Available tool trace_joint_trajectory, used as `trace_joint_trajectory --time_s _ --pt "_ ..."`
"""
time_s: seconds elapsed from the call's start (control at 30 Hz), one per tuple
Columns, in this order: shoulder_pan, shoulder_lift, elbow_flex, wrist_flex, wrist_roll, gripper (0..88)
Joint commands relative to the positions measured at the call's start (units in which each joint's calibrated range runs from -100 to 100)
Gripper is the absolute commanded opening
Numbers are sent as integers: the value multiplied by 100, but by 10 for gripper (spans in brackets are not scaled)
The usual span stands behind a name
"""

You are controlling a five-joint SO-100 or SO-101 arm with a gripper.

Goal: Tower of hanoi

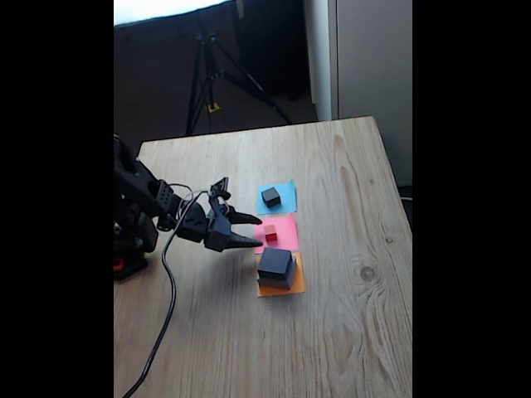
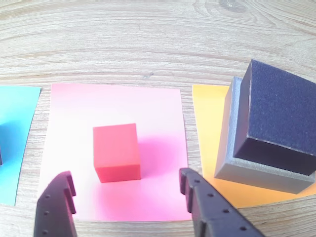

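Note:
A tiny red cube (image 2: 116, 152) (image 1: 270, 233) sits on the pink paper square (image 2: 118, 108) (image 1: 282, 234). On the orange square (image 1: 282, 286) (image 2: 207, 128) a dark block (image 2: 281, 113) (image 1: 275, 264) is stacked on a larger grey block (image 2: 237, 163) (image 1: 277, 282). A small dark block (image 1: 270, 196) rests on the blue square (image 1: 284, 196) (image 2: 15, 138). My gripper (image 1: 259, 231) (image 2: 126, 185) is open, just short of the red cube, with its fingers to either side of the cube's near face and touching nothing.
The wooden table (image 1: 357, 332) has free room to the right and front of the squares. The arm's base (image 1: 133, 240) and a black cable (image 1: 166, 298) occupy the left edge. A tripod (image 1: 211, 79) stands behind the table.

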Motion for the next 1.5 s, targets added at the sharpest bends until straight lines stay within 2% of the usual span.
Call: trace_joint_trajectory --time_s 0.0,0.47,0.87,1.47 --pt "-113 77 -141 -244 44 246" --pt "-280 1121 -513 -1070 78 240" --pt "-456 1424 -622 -1199 61 201" --pt "-506 1621 -895 -1207 128 197"
